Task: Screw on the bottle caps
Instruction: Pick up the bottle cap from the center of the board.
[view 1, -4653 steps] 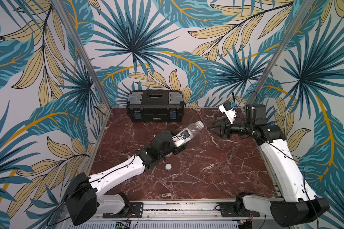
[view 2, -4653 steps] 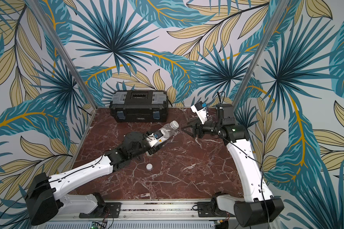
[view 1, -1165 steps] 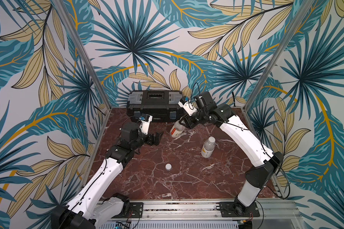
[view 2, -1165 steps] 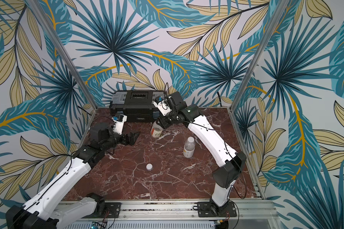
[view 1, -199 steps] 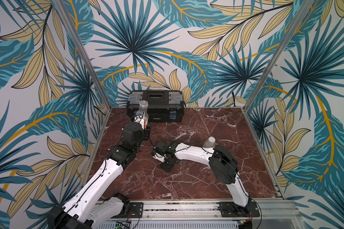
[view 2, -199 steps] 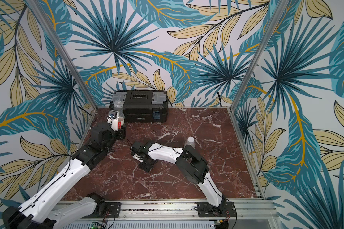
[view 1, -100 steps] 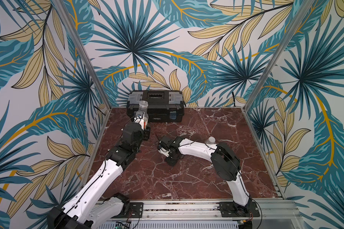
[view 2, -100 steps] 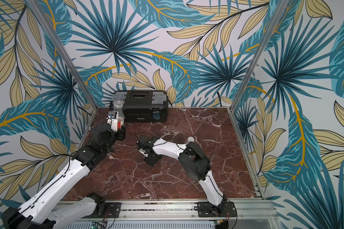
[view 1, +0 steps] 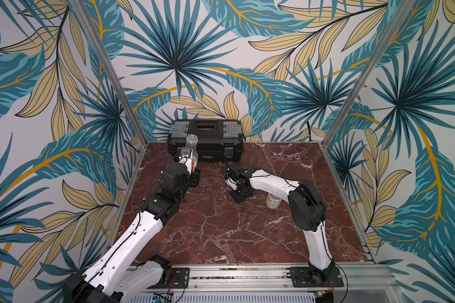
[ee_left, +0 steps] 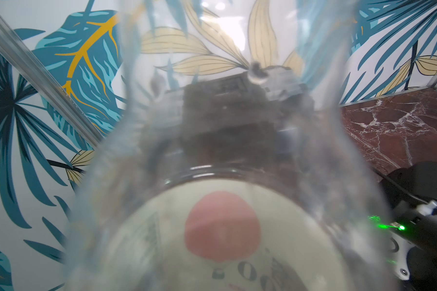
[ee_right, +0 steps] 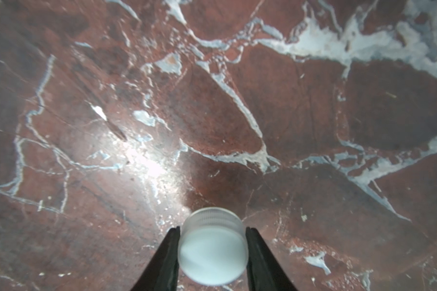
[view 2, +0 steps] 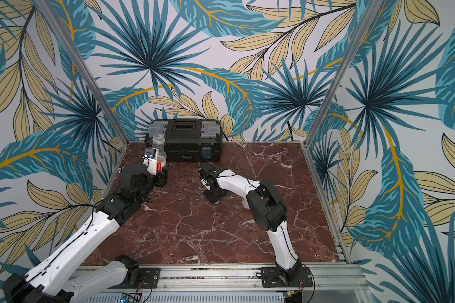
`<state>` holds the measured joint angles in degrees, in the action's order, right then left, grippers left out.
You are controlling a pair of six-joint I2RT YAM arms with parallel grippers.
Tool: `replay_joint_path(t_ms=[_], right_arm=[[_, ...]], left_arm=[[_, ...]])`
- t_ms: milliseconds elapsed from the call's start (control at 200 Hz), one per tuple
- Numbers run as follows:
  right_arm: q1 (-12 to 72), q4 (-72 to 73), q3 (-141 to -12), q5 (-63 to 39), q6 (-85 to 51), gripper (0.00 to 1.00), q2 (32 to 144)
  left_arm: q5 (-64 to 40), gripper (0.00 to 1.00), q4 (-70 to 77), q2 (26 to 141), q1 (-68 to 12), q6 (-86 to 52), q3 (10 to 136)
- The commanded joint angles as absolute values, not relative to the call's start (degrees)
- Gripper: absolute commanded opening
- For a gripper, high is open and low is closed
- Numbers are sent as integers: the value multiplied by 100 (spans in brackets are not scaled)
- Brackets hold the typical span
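Marble tabletop (view 1: 221,230): right gripper (ee_right: 212,233) pinches cap (ee_right: 213,252); left gripper (view 1: 195,175) seemingly grips bottle (view 1: 191,144).

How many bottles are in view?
2. One bottle upright in the left gripper near the toolbox; another bottle on the table, half hidden behind the right arm.

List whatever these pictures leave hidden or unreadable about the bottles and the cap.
The second bottle: neck behind the right arm in both top views, so capped or not cannot be told.
The cap: nearly hidden under the right gripper in both top views.
The held bottle: label print blurred in the left wrist view, too small in the top views.
The toolbox: smeared through that bottle in the left wrist view.
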<state>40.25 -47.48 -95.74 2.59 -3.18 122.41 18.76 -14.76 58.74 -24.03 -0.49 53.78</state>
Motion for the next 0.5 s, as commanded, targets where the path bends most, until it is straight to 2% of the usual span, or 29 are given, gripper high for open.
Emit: replay_joint_path(t_ms=[0,386,496], right_arm=[[4048,-4930,-9685,341,-448,41,12378],[3999,-5058,-9659,338,-475,55,12493],[4006,-5072,-9642,363,-511,56,12492]], left_arm=[[1787,68,-1301,5761,-2372,-31,5255],[1749,68,-1300,5783,-2370,-26,5249],[1749,68,-1301,5779,-2369,-29,5247]])
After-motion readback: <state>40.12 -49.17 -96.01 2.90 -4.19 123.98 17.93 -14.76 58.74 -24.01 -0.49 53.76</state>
